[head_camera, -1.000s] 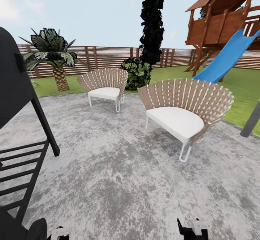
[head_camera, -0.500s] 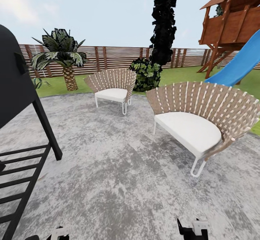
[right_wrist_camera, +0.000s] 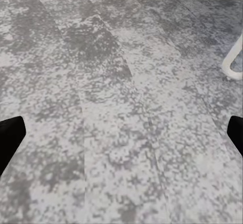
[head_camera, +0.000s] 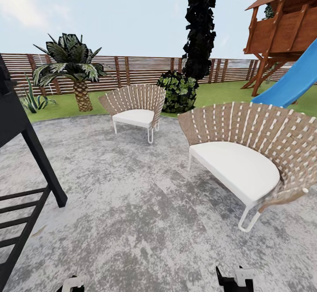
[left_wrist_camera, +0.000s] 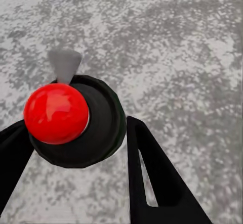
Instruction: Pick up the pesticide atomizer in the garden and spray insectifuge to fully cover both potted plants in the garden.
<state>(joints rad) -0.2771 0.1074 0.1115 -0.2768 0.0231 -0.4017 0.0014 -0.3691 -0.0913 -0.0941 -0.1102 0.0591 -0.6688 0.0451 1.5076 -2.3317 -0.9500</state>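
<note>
In the left wrist view my left gripper (left_wrist_camera: 76,125) is shut on the pesticide atomizer (left_wrist_camera: 56,113). Its glossy red top, dark collar and small grey nozzle show between the two black fingers (left_wrist_camera: 152,178), above the grey stone patio (left_wrist_camera: 177,42). My right gripper (right_wrist_camera: 122,133) is open over bare patio, with nothing between its fingertips. In the head view the left gripper (head_camera: 72,284) and the right gripper (head_camera: 235,279) peek in at the bottom edge. The potted plants are out of view.
Two wicker seats stand ahead, one near right (head_camera: 246,155) and one farther back (head_camera: 136,105). A black grill frame (head_camera: 31,164) is at the left. Behind are a palm (head_camera: 72,70), a striped agave (head_camera: 35,100), a bush (head_camera: 178,92), the slat fence (head_camera: 132,70) and a playhouse slide (head_camera: 295,78).
The whole head picture has shifted, so the camera has moved: the black grill slid toward the left edge, the near seat looms larger, and the agave has come into sight. Both grippers hold their places.
</note>
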